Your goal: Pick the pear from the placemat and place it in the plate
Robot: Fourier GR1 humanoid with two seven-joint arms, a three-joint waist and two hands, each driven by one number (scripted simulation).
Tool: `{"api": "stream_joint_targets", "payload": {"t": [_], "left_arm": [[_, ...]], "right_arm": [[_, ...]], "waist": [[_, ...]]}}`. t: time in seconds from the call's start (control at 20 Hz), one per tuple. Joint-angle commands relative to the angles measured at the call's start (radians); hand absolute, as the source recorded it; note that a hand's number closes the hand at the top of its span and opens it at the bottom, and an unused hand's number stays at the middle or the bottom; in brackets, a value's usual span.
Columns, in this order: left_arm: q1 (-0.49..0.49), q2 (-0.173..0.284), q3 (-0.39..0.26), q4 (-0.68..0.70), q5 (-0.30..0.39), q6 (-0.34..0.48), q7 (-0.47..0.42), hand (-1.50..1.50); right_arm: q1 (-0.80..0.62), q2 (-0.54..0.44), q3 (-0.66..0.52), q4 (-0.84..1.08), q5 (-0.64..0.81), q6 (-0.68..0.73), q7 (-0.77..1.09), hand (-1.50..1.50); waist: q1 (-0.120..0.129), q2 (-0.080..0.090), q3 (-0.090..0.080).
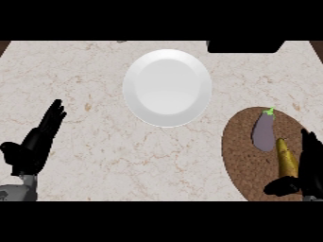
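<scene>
Black right robot hand point(316, 170) spread open beside brownish pear point(285, 158) on placemat point(240, 156), left robot hand point(33, 144) open, resting

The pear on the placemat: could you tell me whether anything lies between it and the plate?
Yes. The eggplant lies on the placemat just beyond the pear, toward the plate; past it only bare counter shows.
</scene>
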Motion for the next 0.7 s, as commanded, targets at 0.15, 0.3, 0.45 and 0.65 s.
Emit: {"api": "stream_joint_targets", "payload": {"t": [0.15,0.3,0.45,0.65], "left_arm": [[0.022,-0.027,0.006,-0.033,-0.052,0.01,0.008,0.0],[0.006,-0.072,0.012,-0.004,-0.075,0.009,-0.015,0.0],[0.026,-0.02,0.047,-0.087,-0.025,-0.046,0.08,0.0],[0.078,-0.075,0.003,-0.139,-0.09,0.027,0.056,0.0]], "right_arm": [[-0.001,-0.017,-0.02,0.145,-0.039,-0.014,-0.183,1.5],[-0.019,0.005,-0.029,0.09,-0.033,0.026,-0.156,1.5],[-0.017,-0.019,-0.049,0.134,-0.019,-0.011,-0.218,1.5],[0.045,0.08,0.044,0.057,0.108,-0.131,-0.149,1.5]], "waist": [[0.001,0.001,0.002],[-0.001,0.001,0.001],[0.001,0.001,0.002],[0.0,-0.001,0.002]]}}
